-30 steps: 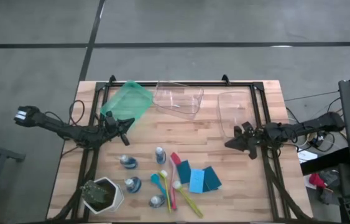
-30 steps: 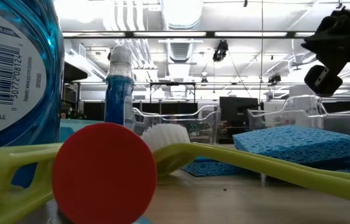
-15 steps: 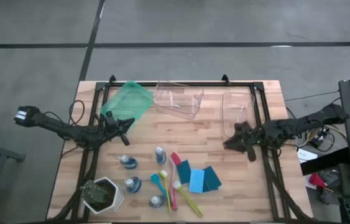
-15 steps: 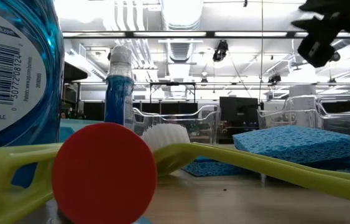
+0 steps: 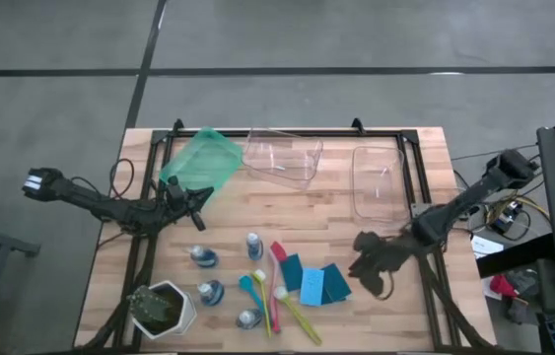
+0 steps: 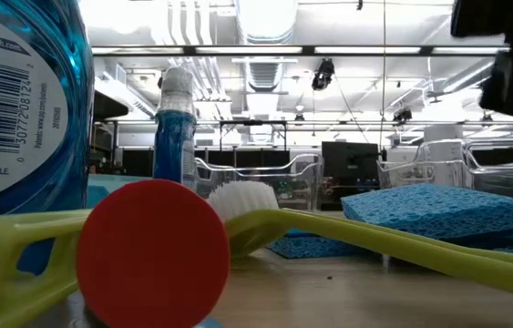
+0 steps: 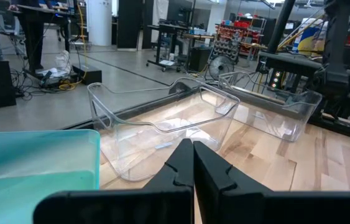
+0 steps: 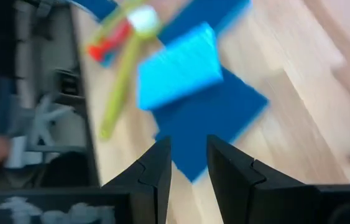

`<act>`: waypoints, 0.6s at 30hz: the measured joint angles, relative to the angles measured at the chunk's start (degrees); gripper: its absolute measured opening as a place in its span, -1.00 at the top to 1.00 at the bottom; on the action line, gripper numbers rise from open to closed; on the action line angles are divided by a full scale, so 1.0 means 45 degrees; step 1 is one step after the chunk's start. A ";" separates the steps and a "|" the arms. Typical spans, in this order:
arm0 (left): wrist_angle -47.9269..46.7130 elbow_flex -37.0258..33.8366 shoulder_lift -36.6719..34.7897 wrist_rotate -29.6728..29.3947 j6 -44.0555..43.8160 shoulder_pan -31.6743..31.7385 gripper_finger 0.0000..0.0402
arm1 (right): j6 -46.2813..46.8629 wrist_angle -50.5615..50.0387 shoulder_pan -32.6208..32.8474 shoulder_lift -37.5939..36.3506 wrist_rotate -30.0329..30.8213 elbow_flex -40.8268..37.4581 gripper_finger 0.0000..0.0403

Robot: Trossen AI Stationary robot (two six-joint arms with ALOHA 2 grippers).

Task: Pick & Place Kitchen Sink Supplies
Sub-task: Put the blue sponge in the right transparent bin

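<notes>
Blue and teal sponges (image 5: 314, 283) lie flat on the wood near the table's middle front, beside pink, teal and yellow-green brushes (image 5: 279, 288) and several small bottles of blue liquid (image 5: 254, 245). My right gripper (image 5: 361, 266) hovers open just right of the sponges, tipped downward. In the right wrist view its fingers (image 8: 187, 155) frame a dark blue sponge (image 8: 209, 121), with a lighter one (image 8: 178, 68) beyond. My left gripper (image 5: 201, 200) waits shut by the green bin (image 5: 198, 163), and its fingers (image 7: 193, 163) are together.
Two clear bins (image 5: 282, 156) (image 5: 376, 182) stand at the far side. A white pot with a plant (image 5: 162, 308) sits at the near left corner. A black frame rail (image 5: 415, 197) runs along the table's right side. Bare wood lies between the sponges and the right rail.
My right gripper has swung from beside the right clear bin toward the table's near edge and left, toward the sponges, tipping from near level to pointing diagonally down. The right clear bin shifted slightly toward the right edge as the gripper left it.
</notes>
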 joint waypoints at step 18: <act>-0.0002 0.0001 -0.0001 0.0003 -0.0001 -0.0003 1.00 | 0.1944 -0.0638 0.0424 0.4646 -0.0888 0.1568 0.51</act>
